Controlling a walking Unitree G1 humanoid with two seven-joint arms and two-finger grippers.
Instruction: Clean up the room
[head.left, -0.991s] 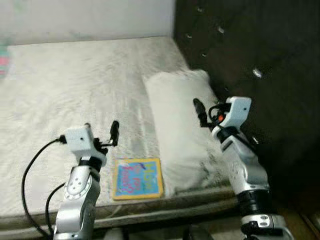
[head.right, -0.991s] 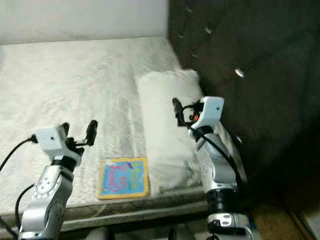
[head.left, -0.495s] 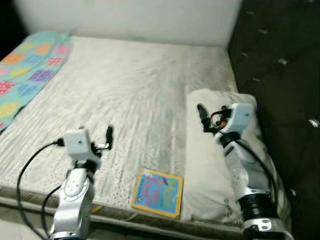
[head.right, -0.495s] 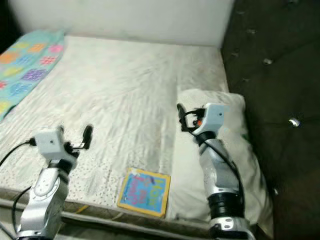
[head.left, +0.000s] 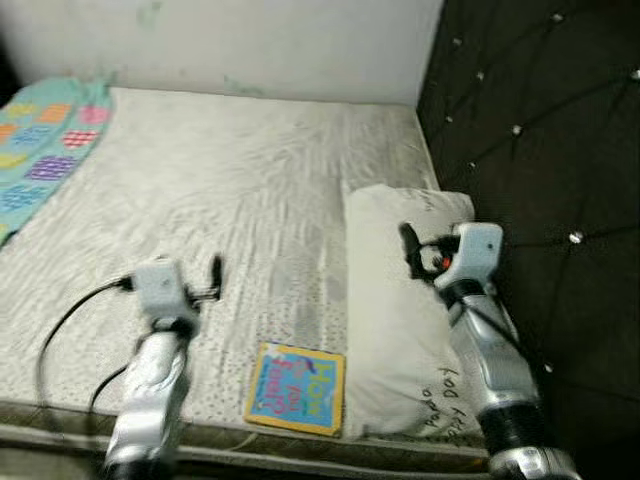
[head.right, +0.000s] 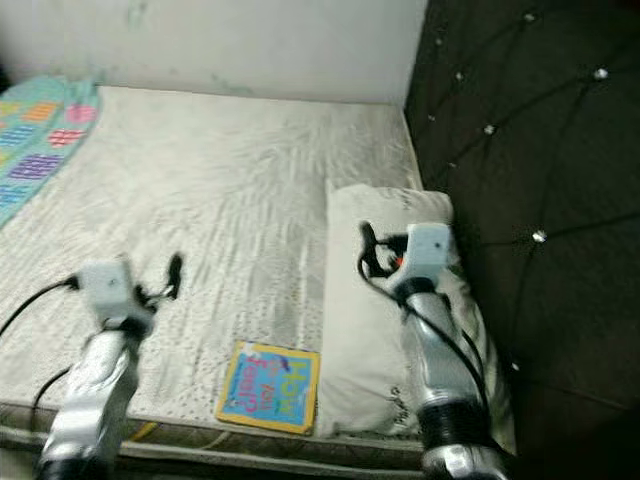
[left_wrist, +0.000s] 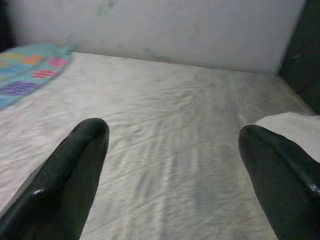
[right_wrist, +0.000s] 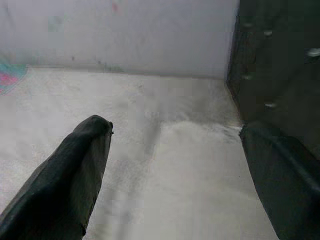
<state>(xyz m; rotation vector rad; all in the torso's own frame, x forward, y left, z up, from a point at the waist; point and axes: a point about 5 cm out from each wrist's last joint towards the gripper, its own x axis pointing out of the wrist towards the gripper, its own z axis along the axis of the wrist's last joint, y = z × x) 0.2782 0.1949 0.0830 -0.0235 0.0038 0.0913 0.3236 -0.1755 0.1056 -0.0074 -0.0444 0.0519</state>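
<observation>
Grippers first: the left gripper (left_wrist: 172, 165) hangs wide and empty over the bed (head.left: 200, 170), the right gripper (right_wrist: 175, 170) just as wide above the pillow (head.left: 395, 300). The book (head.left: 297, 389) lies at the near edge, beside the pillow. I'd say nothing is picked yet; next comes reaching down for it. Its cover lettering is too blurred to read. A quilt (head.left: 40, 140) lies far left.
</observation>
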